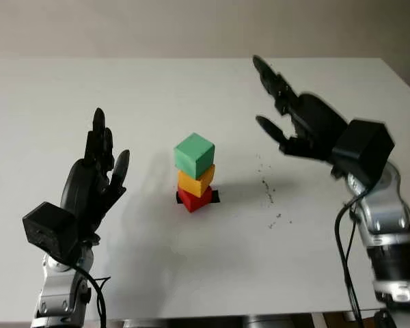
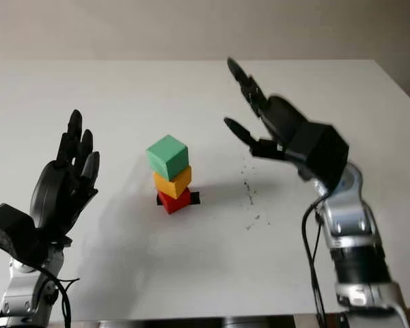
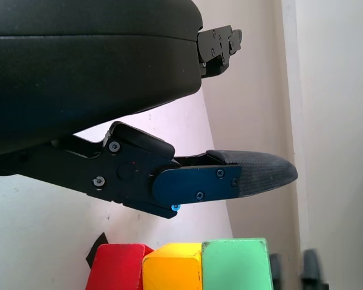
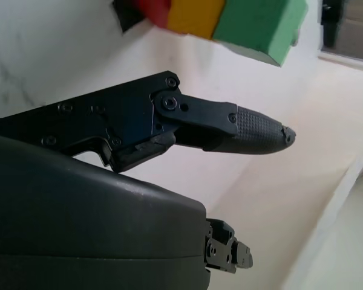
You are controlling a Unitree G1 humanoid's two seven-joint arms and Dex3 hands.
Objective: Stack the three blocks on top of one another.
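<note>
Hands come first, nearest the robot: the left hand [image 1: 89, 188] hangs open at about eight o'clock from the stack, fingers [image 1: 99, 137] wide and holding nothing, well apart from it. At the worktop's [image 1: 68, 102] centre the three blocks stand already piled: red block [image 1: 193, 198] at the bottom on a small black marker [image 1: 214, 196], orange block [image 1: 196, 181] on it, green block [image 1: 194, 154] on top, turned a little off square. Dark specks [image 1: 268, 191] lie at three o'clock. Farther back, the right hand [image 1: 297, 123] hovers open at two o'clock, fingers wide, clear of the tower. The stack's long axis is upright; I judge the task done, with any retreat best kept away from it.
</note>
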